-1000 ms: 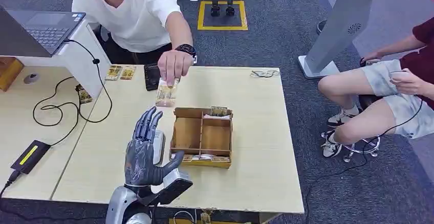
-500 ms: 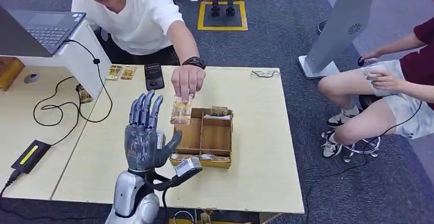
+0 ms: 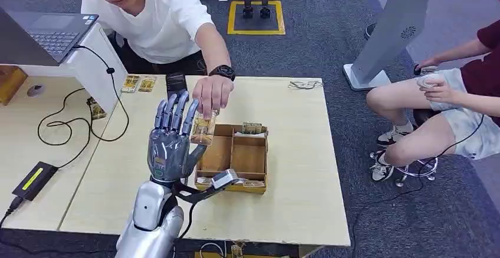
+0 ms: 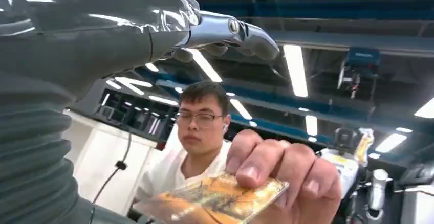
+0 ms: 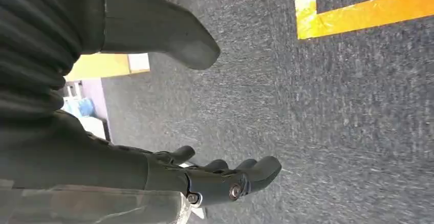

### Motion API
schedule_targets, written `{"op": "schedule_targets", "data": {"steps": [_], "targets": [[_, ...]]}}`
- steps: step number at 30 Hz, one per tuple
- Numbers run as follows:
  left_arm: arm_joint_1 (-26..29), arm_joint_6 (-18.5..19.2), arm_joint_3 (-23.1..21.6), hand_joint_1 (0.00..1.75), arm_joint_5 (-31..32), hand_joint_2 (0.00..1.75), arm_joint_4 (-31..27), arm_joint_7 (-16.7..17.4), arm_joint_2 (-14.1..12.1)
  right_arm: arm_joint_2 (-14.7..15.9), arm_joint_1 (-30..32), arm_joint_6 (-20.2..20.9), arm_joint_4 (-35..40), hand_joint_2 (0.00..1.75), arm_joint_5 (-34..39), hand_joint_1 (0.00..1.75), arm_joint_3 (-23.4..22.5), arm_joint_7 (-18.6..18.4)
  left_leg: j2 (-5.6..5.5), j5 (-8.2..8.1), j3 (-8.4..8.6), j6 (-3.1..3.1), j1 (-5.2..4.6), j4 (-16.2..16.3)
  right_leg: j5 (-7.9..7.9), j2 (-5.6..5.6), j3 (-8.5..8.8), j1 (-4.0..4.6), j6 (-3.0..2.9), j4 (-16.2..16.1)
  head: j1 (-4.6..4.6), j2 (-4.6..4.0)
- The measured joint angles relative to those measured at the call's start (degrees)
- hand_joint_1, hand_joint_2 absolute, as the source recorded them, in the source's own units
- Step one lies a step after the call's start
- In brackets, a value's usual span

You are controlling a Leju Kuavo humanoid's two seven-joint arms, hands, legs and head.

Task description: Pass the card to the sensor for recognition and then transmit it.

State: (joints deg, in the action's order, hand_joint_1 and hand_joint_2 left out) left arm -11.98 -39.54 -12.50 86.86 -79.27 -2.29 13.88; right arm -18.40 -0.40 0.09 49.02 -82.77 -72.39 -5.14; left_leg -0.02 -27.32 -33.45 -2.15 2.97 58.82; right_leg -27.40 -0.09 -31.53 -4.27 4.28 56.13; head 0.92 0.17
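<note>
Directly behind the raised, spread-fingered left robot hand point(image 3: 170, 143), a person's hand point(image 3: 213, 95) holds the card point(image 3: 203, 130) over the wooden tray point(image 3: 231, 179).

laptop point(image 3: 50, 34), black phone point(image 3: 176, 84), wooden divided box point(image 3: 233, 156), power adapter point(image 3: 32, 179)

From my head view, my left hand point(image 3: 171, 143) covers one edge of the card point(image 3: 204, 129), so I cannot tell whether they touch (the person's fingers point(image 3: 211, 100) hide its upper edge). The card's print is too small to read.

no readable text, labels, brands or numbers anywhere
</note>
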Motion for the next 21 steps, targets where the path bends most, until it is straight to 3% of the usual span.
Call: {"op": "schedule_targets", "data": {"steps": [5, 6, 8, 16, 21], "targets": [[-0.9, 0.0, 0.0, 0.05, 0.3, 1.75, 0.0, 3.4, -0.6, 0.0, -0.6, 0.0, -0.3, 1.75, -1.2, 0.0, -1.1, 0.7, -0.01, 0.01, 0.01, 0.01, 0.0, 0.0, 0.0, 0.0, 0.01, 0.0, 0.0, 0.0, 0.0, 0.0], [-0.9, 0.0, 0.0, 1.75, 0.3, 1.75, 0.0, 3.5, -0.6, 0.0, -0.6, 0.0, -0.4, 1.75, -1.3, 0.0, -1.4, 0.9, -0.01, 0.01, 0.0, 0.01, 0.0, 0.0, 0.0, 0.0, 0.01, 0.0, 0.0, 0.0, 0.02, 0.0], [-0.9, 0.0, 0.0, 1.75, 0.1, 1.75, -0.1, 2.5, -0.6, 0.0, -0.8, 0.0, -0.5, 1.75, -1.6, 0.0, -1.8, 1.0, -0.01, 0.01, -0.01, 0.01, 0.0, 0.0, 0.0, -0.01, 0.01, 0.0, 0.0, 0.0, 0.0, 0.0], [-0.3, 0.0, 1.8, 1.75, -2.4, 1.75, -2.8, -6.5, 0.4, 0.0, -1.3, -0.1, -0.5, 1.75, -2.4, 0.0, -2.8, 1.7, -0.03, 0.0, -0.03, 0.01, 0.0, 0.0, 0.0, -0.02, 0.01, 0.0, 0.0, 0.0, 0.02, 0.0], [-0.2, -0.2, 3.3, 1.75, -2.3, 1.75, -3.7, -8.4, 1.7, 0.0, -1.4, -0.3, -0.5, 1.75, -3.7, 0.0, -3.0, 2.4, -0.02, 0.01, -0.02, 0.01, 0.0, 0.0, 0.0, -0.02, 0.02, 0.0, 0.0, 0.0, 0.0, 0.0]]}}
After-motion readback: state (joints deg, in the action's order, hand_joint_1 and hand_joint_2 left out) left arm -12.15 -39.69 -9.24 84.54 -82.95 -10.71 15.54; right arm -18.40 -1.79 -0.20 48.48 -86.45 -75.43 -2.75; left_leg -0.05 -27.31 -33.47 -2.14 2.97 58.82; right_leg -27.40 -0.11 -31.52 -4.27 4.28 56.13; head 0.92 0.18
